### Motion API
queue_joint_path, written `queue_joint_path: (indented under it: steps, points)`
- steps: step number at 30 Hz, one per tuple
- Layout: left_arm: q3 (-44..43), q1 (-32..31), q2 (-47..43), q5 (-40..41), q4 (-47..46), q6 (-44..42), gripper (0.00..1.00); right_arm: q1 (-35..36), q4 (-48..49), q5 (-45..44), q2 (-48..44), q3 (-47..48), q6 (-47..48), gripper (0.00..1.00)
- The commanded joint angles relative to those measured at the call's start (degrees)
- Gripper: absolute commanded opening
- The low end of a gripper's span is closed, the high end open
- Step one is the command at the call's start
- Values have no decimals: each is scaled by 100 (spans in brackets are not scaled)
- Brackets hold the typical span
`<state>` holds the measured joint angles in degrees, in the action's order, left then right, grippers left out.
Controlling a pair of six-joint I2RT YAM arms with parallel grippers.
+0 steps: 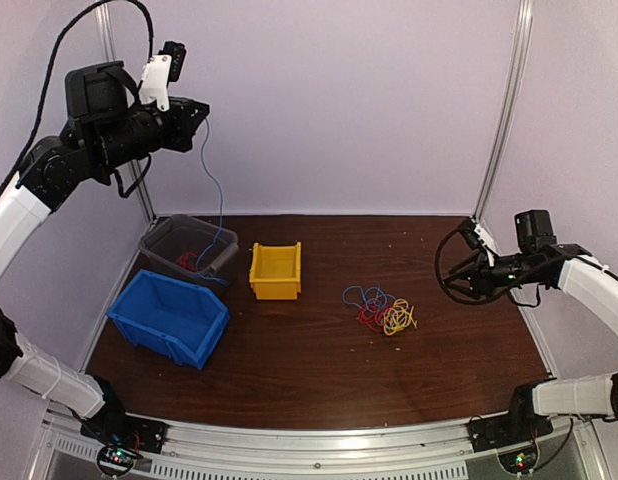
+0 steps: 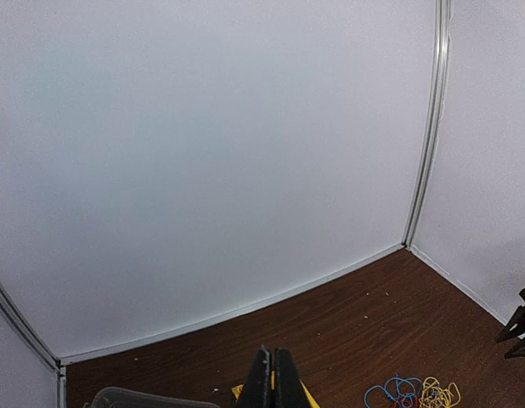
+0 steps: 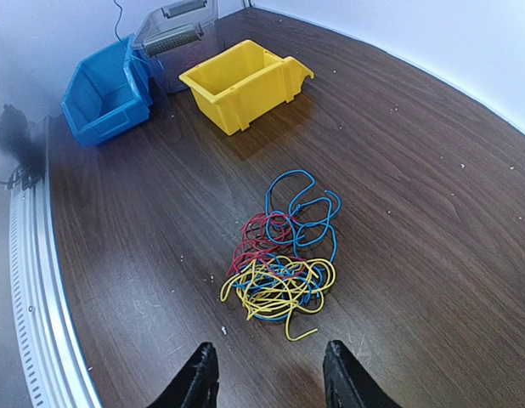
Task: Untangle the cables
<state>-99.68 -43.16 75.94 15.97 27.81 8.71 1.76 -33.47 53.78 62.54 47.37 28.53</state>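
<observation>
Right gripper (image 3: 267,374) hangs with jaws spread just short of the tangled red, blue and yellow cables (image 3: 279,263) on the table (image 3: 432,212), while farther off the raised left gripper (image 1: 201,112) pinches one blue cable (image 1: 217,190) dangling into the grey bin (image 1: 161,240).

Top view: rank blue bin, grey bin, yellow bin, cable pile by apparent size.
1. blue bin
2. grey bin
3. yellow bin and cable pile: about alike, so not ranked against each other.
</observation>
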Motion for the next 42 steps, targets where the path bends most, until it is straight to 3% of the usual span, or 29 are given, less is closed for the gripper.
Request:
queue_joint_path:
  steps: [1,8,15,20,23,28,31,37,42]
  points:
    - [-236,10,-251,580,299,-299,0,13,436,-115,-173,-283,-211,44]
    - [-333,9,-641,872,512,-392,0,13,585,-198,-303,-358,-301,45]
    - [-376,9,-756,-410,285,-151,0,12,495,-91,-261,-317,-270,46]
    - [-450,9,-710,-266,155,-123,0,9,561,-139,-374,-388,-299,47]
    - [232,9,-576,-405,83,-65,0,15,545,-132,-334,-362,-296,47]
    - [2073,9,-821,-509,-1056,192,0,15,533,-159,-322,-368,-264,47]
    - [2663,9,-799,-514,-1479,189,0,12,525,-149,-315,-382,-267,47]
    - [2964,-26,-362,-1282,-1871,492,0,9,463,-106,-199,-362,-196,47]
    - [2652,-347,-283,-1850,-2038,585,0,14,411,-87,-143,-334,-140,47]
